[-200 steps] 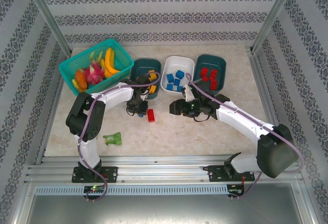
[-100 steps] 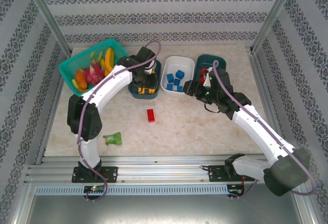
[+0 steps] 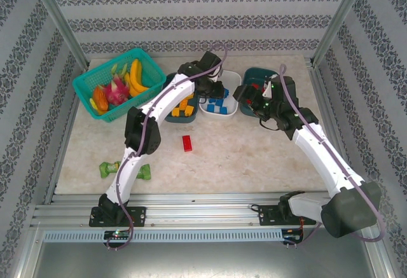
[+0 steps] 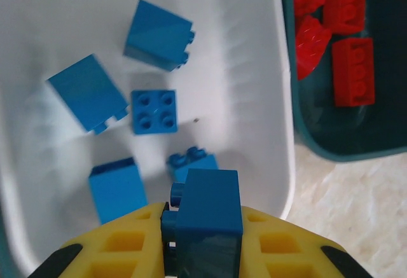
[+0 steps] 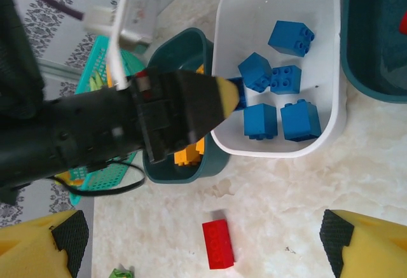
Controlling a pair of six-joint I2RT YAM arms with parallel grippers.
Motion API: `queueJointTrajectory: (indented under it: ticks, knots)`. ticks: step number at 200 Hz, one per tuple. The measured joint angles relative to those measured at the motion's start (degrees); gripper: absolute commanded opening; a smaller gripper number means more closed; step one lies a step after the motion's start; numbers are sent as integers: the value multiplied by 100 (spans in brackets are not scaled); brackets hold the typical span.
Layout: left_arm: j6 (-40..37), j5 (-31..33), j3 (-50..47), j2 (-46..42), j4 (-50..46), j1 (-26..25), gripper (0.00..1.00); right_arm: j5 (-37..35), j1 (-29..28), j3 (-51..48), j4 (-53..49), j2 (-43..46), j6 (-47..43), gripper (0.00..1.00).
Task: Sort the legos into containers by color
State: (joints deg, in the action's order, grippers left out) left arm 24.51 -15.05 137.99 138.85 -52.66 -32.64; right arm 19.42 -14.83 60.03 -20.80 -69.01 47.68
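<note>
My left gripper (image 4: 203, 217) is shut on a blue lego (image 4: 205, 205) and hangs over the near edge of the white container (image 4: 273, 87), which holds several blue legos (image 4: 152, 111). From above, that gripper (image 3: 213, 92) sits over the white container (image 3: 230, 110). My right gripper (image 5: 200, 236) stands open and empty, high up and to the right of a red lego (image 5: 218, 245) lying on the table (image 3: 187, 143). In the top view the right gripper (image 3: 245, 93) is beside the right teal container (image 3: 266, 73); red legos (image 4: 353, 71) lie in it. Yellow legos (image 3: 184, 107) fill the left teal container (image 3: 181, 119).
A bright teal mesh basket (image 3: 95, 74) with toy fruit stands at the back left. Two green packets (image 3: 108, 167) (image 3: 144, 172) lie near the left arm's base. The left arm crosses over the left teal container. Metal frame posts and patterned walls ring the table.
The left arm has swung right from the yellow container to over the white one. The right gripper has edged toward the back beside the red container. A second green packet has come into view.
</note>
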Motion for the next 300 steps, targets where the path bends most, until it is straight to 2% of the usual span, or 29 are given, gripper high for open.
queueJointTrajectory:
  ticks: [54, 72, 92, 109, 158, 183, 202, 217, 257, 300]
  knots:
    - [369, -363, 219, 745, 752, 0, 29, 153, 234, -72, -131, 319, 0, 95]
    - [466, -450, 374, 992, 881, -2, 35, 177, 271, -157, -164, 461, -2, 95]
    - [546, -496, 389, 1115, 925, -4, 47, 210, 273, -225, -210, 535, -2, 95]
    - [608, -509, 391, 1128, 929, -4, 54, 214, 273, -249, -264, 551, -2, 94]
    - [621, -426, 455, 1062, 914, -4, 57, 208, 273, -332, -479, 597, -118, 91]
    - [623, -264, 402, 732, 726, -4, 58, 166, 271, -334, -645, 680, -273, 89]
    - [625, -7, 44, 72, 575, -11, 58, 90, 247, -365, -782, 774, -398, 88]
    - [654, 232, -667, -761, 551, -15, 60, -74, 94, -372, -942, 813, -518, 88]
    - [815, 780, -3759, -3698, 752, -13, 62, -577, -1019, -369, -1266, 634, -863, 86]
    - [994, 1084, -6773, -6360, 791, -15, 68, -962, -2234, -350, -1172, -227, -903, 84]
